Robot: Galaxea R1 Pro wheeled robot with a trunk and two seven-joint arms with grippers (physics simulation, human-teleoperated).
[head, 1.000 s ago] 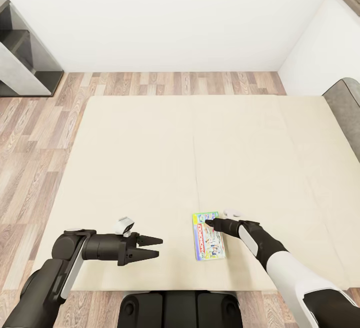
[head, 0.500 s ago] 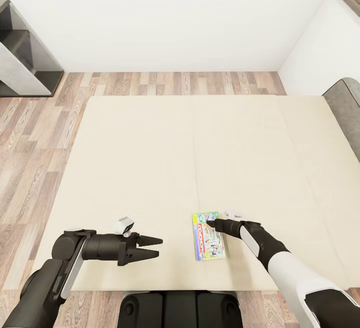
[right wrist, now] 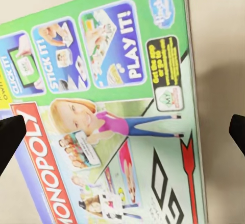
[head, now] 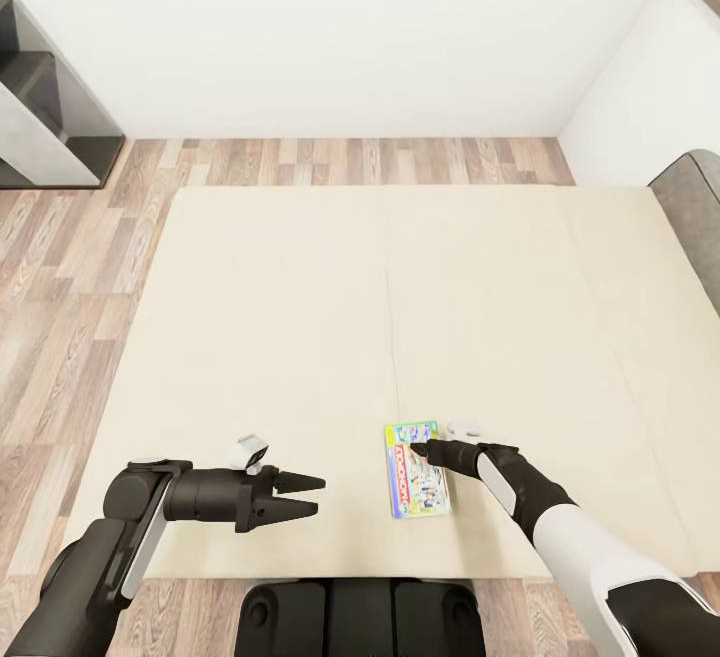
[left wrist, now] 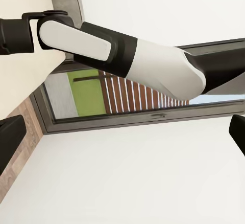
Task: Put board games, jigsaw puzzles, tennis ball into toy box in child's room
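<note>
Board game (head: 417, 471) flat on bed (head: 300, 317), near its front edge. Right gripper (head: 420, 449) spread wide over box end — fingertips straddling it in wrist view, lined up to clamp. Left gripper (head: 312, 495) open, idle beside — nothing held.

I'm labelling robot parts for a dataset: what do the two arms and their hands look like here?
Both arms are black with glossy white shell panels on some segments. The left hand is matte black, ending in two pointed, tapered fingers, with a small white-and-grey camera pod mounted on its wrist. The right hand is likewise black, with a similar white pod beside its wrist. No cables or markings are visible.
</note>
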